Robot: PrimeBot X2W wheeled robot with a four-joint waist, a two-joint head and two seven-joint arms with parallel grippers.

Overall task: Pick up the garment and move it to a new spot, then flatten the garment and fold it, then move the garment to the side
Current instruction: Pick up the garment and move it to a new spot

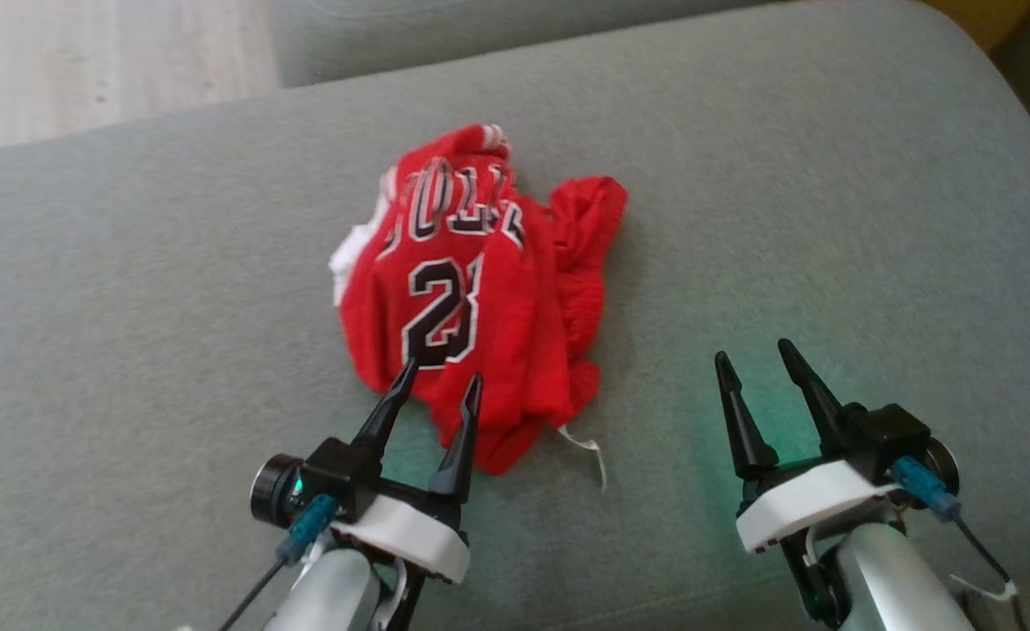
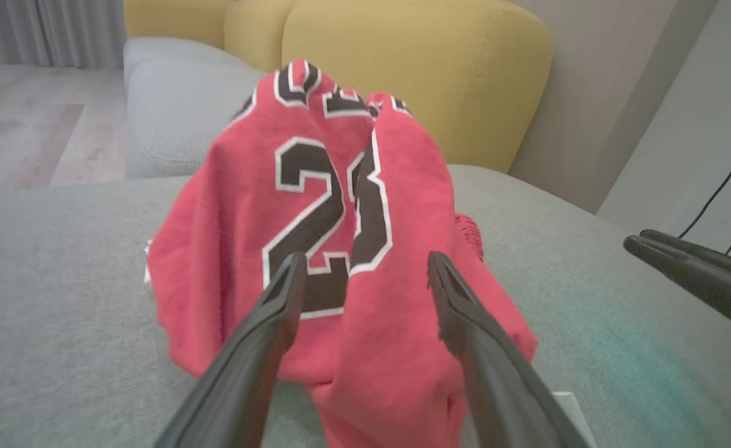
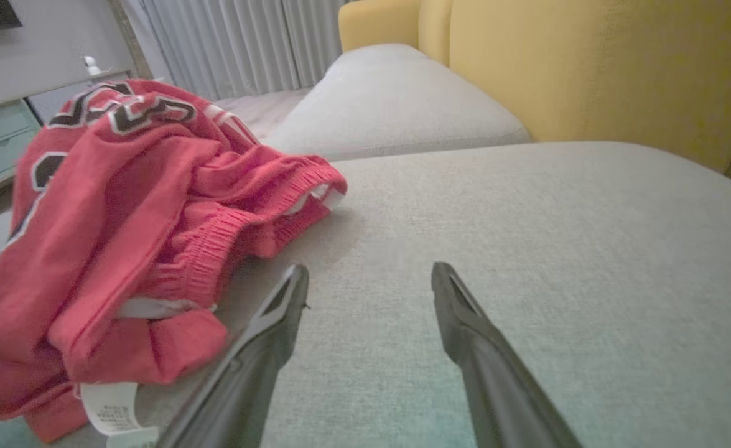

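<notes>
Both gape empty: left hand (image 1: 443, 370) over crumpled garment (image 1: 515, 298), lettering (image 1: 458, 206) partly hidden; right hand (image 1: 753, 350) apart.

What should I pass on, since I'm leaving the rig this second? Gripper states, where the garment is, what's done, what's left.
Left gripper: open, fingers astride the near edge of the garment, nothing pinched between them.
Right gripper: open, over bare cushion to the garment's right, apart from it.
Garment: red jersey, crumpled in a heap mid-way across the grey sofa cushion, white tag trailing at its near edge.
Done: nothing to judge by; it lies unflattened and unfolded.
Left: grasp it, move it to a new spot, flatten, fold, shift it aside.
</notes>
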